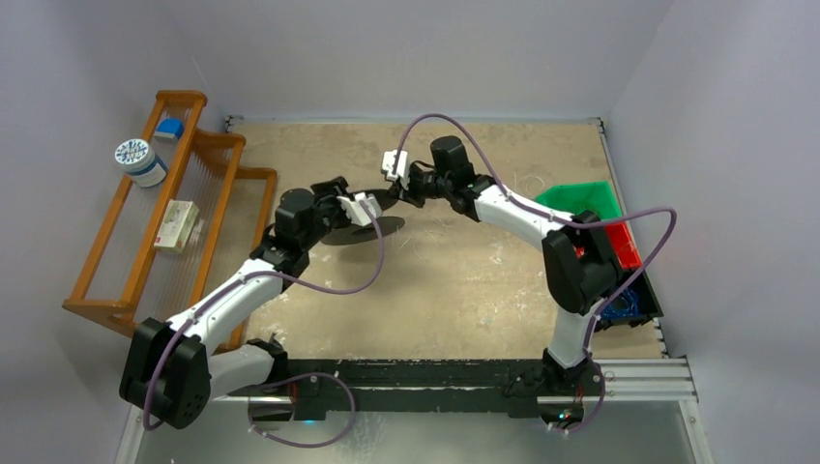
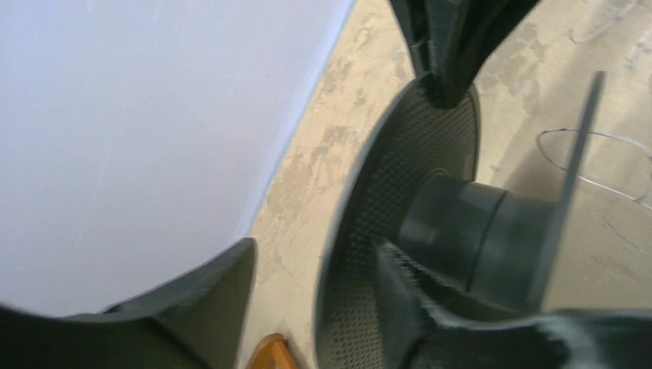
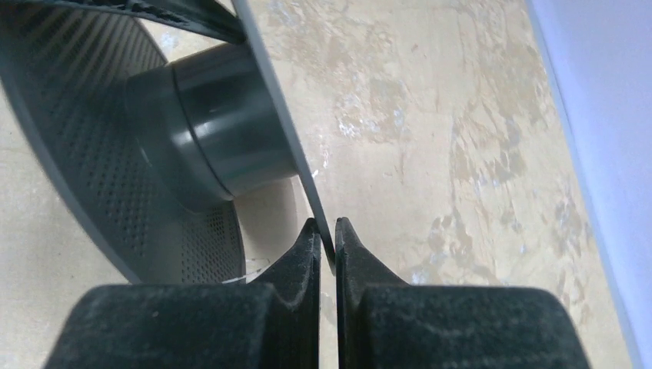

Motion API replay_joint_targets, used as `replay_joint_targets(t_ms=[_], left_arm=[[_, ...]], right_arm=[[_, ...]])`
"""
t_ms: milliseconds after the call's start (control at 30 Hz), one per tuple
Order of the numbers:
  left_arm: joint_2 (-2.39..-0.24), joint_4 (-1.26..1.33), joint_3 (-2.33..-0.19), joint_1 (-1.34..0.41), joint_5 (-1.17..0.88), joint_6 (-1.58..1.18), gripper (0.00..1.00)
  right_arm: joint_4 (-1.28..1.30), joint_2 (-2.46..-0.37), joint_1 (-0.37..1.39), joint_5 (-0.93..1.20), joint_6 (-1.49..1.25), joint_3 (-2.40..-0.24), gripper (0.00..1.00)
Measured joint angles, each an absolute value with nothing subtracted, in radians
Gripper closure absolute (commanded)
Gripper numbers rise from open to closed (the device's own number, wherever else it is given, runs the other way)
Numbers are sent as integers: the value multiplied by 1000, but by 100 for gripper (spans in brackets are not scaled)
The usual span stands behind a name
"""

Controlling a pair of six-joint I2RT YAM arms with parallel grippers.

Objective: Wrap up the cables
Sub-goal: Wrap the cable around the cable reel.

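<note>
We are finding the cables point(image 2: 624, 138) as thin, pale loops lying flat on the tabletop point(image 3: 461, 115). They are curling rather than running along any one axis, and in the left wrist view they are sitting just past the edge-on flange of the dark spool point(image 2: 384, 192). None of the wire is lying on the hub point(image 3: 215, 123), which is showing bare, so we are judging the winding as not yet begun. The spool is being held up between the two arms; how its axis is tilting we cannot settle. The right end effector point(image 3: 327, 238) is pinching the rim of one flange, its jaws closed down to the thickness of that thin plate. The left end effector point(image 2: 315, 254) is standing wide open astride the perforated flange. One finger is outside it with bare tabletop showing between, and the other is reaching in beside the hub; we cannot tell whether that inner finger is touching anything. Since the right arm is carrying the spool, we are reading the left as the one free to go for the wire, which is lying off to the right in its camera, beyond the hub. The left wrist view is giving us the loops themselves, the right wrist view is giving us the pinch, the spool and only a bit of wire, and from above the wire is nearly vanishing against the tabletop
</note>
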State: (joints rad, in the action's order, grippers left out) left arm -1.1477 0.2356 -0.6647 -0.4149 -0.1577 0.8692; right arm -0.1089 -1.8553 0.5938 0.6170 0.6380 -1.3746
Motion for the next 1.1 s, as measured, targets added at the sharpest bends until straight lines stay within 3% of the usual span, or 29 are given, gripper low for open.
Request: replay_joint_targets(t_ms=[100,300,700,900,1100], left_arm=[[-1148,286,-665,-415,-119,825,27],[-1164,341,-665,-424,-30,733,22],[-1165,548,-666,-426,242,606,21],[-1187,511,-725,-426,353,501,23],[-1193,407,-756,-426,307,358,24]], right_arm=[[-148,-1837,594,572,568,-1348,100],[-221,-1804,601,475,483,-1300,100],[-284,-1805,591,338,329,-1284,100],[-291,-1805,591,271,213,-1284,100],[-305,-1811,592,187,31,-1284,100]])
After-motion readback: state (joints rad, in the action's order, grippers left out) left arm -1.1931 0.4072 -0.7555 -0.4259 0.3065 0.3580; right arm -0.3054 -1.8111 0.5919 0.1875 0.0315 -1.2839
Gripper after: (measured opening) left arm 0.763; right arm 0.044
